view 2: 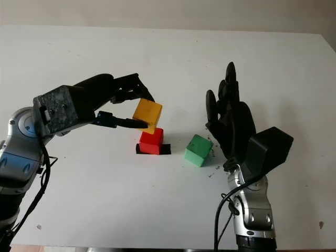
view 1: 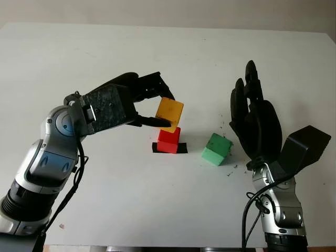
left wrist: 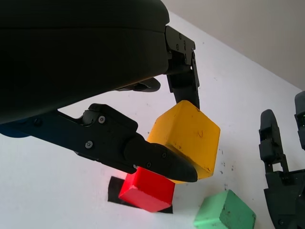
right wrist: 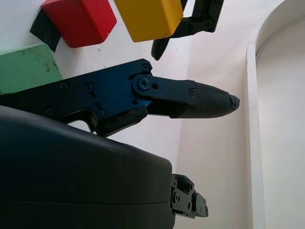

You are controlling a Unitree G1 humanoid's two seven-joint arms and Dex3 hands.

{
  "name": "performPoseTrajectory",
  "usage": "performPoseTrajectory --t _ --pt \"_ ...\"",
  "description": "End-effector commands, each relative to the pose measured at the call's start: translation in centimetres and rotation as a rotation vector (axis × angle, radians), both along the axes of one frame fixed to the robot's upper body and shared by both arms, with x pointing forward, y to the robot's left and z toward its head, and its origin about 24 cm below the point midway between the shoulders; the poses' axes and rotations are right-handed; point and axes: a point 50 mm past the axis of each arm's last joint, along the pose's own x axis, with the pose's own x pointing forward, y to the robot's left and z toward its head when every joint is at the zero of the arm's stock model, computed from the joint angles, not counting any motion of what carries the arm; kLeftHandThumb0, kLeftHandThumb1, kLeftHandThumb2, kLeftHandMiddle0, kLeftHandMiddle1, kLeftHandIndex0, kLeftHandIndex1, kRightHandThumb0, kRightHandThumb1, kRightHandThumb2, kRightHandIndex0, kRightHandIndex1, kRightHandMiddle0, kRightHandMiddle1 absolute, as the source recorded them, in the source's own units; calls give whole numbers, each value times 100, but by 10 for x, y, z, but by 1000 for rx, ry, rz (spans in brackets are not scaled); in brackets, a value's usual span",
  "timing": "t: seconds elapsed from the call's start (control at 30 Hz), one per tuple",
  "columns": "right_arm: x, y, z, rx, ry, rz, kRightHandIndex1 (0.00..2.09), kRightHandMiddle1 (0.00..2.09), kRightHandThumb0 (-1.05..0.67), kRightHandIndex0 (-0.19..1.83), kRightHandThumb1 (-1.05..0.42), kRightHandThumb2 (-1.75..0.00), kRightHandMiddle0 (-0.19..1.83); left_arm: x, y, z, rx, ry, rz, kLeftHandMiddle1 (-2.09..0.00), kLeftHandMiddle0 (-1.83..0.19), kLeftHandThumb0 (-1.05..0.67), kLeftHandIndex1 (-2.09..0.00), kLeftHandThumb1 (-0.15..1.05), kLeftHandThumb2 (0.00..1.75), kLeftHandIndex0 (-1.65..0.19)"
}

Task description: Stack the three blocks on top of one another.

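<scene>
My left hand [view 1: 160,105] is shut on a yellow block [view 1: 170,114], holding it tilted just above a red block [view 1: 168,140]. The red block sits on a black tape mark [view 1: 181,148] near the table's middle. In the left wrist view the yellow block [left wrist: 188,139] is pinched between my fingers [left wrist: 157,160] over the red block [left wrist: 147,190]. A green block [view 1: 217,148] lies on the table to the right of the red one. My right hand [view 1: 254,118] is open, raised upright just right of the green block.
The white table [view 1: 105,52] stretches wide around the blocks. Small dark specks lie on it near the green block.
</scene>
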Motion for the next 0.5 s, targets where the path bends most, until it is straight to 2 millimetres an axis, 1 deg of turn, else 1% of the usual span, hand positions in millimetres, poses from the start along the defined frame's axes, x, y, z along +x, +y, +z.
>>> performPoseTrajectory --t 0.0,0.23,0.47 --pt "-1 -1 2 -3 -18 -2 0 0 -71 -19 -105 -54 -19 -4 -2 0 -12 -2 1 -3 -28 -44 -170 105 24 -30" --pt "-2 -2 2 1 -19 0 0 0 -70 -19 -105 -54 -19 -5 -1 -9 -34 65 18 -3 -27 -42 -170 105 24 -30" --pt "-3 -2 3 -1 -16 -6 0 0 -70 -19 -105 -54 -19 -2 -1 -13 -3 56 23 -3 -25 -41 -170 105 25 -24"
